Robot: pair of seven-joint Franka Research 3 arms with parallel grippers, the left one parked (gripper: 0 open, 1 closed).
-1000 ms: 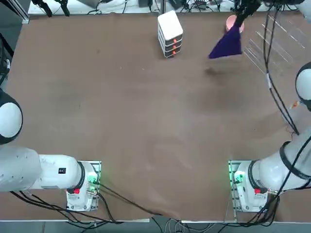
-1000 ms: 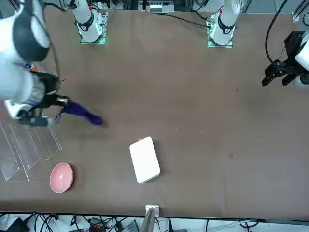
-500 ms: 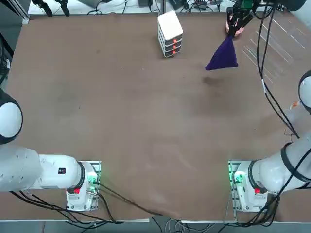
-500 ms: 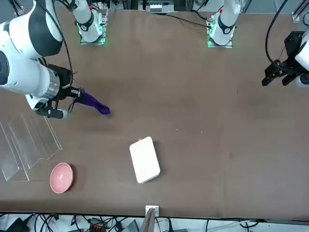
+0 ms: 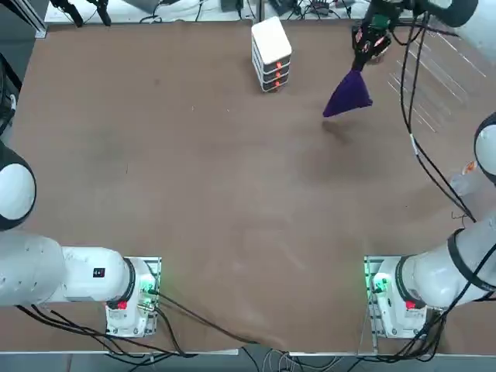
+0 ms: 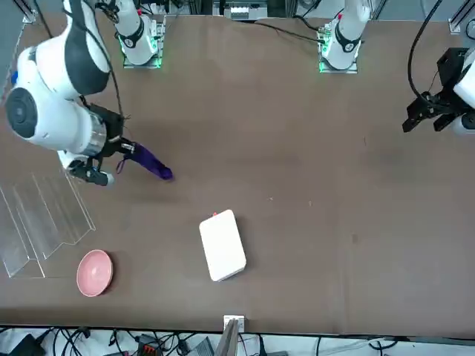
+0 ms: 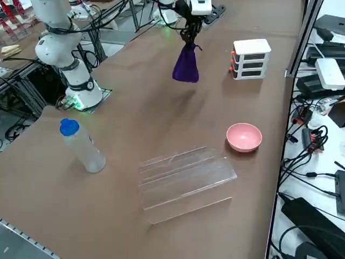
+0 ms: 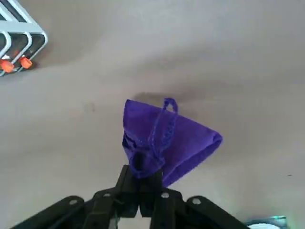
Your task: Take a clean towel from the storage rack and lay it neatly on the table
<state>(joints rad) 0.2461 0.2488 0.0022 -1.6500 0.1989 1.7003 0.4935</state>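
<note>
Moved farther from the rack (image 7: 186, 181), the right claw (image 8: 149, 179) is clamped on the towel (image 8: 186, 138), which hangs bunched over the desk (image 5: 217, 194); pinched at one end only, it could slip or land crumpled, its loose loop folded under.

brown table (image 7: 140, 118), clear rack (image 7: 186, 181), pink bowl (image 7: 244, 137), white box (image 7: 250, 59), blue-capped bottle (image 7: 83, 147)
</note>
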